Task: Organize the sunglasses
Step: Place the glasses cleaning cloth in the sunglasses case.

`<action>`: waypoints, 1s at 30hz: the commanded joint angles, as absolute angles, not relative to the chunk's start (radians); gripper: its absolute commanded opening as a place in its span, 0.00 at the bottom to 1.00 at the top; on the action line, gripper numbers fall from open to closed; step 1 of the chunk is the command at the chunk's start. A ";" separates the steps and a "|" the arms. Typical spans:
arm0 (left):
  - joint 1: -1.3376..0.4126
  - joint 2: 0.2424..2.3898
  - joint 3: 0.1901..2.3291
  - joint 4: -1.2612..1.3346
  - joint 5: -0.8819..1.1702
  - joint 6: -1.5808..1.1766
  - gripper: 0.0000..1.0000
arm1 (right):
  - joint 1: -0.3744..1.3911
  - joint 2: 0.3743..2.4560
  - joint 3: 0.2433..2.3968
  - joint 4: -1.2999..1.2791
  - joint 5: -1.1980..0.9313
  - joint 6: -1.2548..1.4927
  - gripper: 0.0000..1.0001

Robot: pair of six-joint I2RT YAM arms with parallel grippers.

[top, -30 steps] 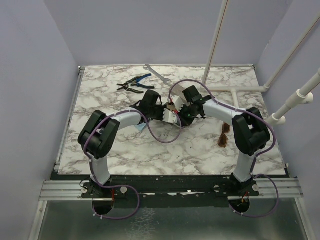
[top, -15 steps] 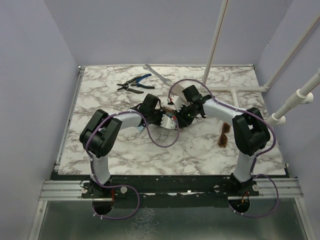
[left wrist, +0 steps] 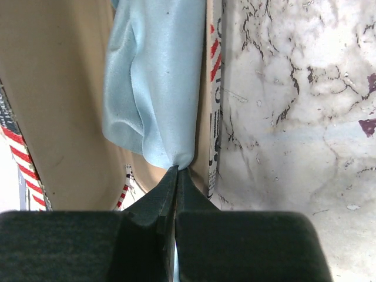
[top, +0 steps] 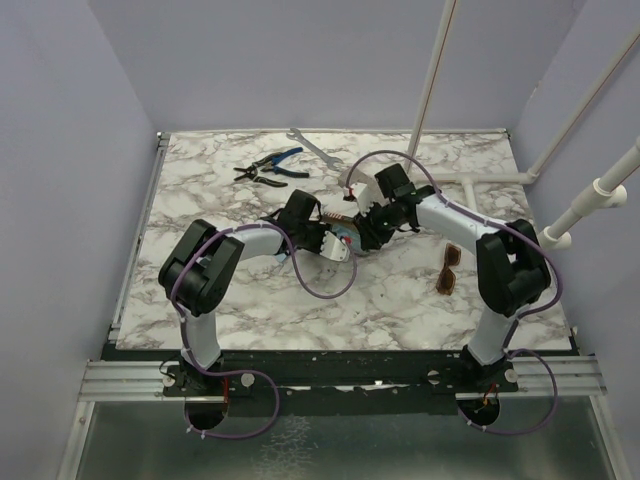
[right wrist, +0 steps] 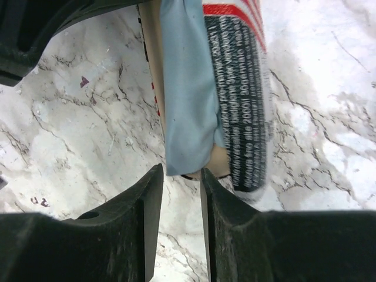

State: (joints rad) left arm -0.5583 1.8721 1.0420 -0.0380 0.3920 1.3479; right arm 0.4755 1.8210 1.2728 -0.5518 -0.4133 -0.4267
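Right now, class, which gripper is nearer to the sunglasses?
Right. The right gripper hangs mid-table, to the left of the sunglasses; the left gripper, shut on the blue cloth, sits even further left.

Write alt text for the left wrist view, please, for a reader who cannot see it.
The left gripper pinches the edge of a light blue cloth lying against the tan inside of a case; marble table fills the right.
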 commanded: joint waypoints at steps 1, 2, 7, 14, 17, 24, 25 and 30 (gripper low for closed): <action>-0.555 1.856 1.014 -0.076 0.418 1.347 0.00 | 0.458 1.757 1.254 -0.543 -0.456 -0.417 0.37; -0.555 1.855 1.014 -0.076 0.421 1.342 0.00 | 0.455 1.754 1.252 -0.539 -0.462 -0.417 0.37; -0.557 1.842 1.015 -0.076 0.422 1.309 0.00 | 0.442 1.756 1.256 -0.530 -0.481 -0.411 0.37; -0.564 1.814 1.019 -0.080 0.413 1.246 0.16 | 0.424 1.740 1.235 -0.458 -0.497 -0.369 0.36; -0.570 1.804 1.027 -0.089 0.412 1.228 0.22 | 0.422 1.767 1.248 -0.451 -0.489 -0.366 0.35; -0.575 1.783 1.059 -0.124 0.404 1.196 0.31 | 0.421 1.801 1.280 -0.434 -0.486 -0.352 0.34; -0.575 1.781 1.062 -0.128 0.401 1.194 0.31 | 0.420 1.805 1.286 -0.438 -0.484 -0.351 0.34; -0.575 1.757 1.079 -0.150 0.398 1.173 0.35 | 0.421 1.806 1.301 -0.433 -0.483 -0.340 0.34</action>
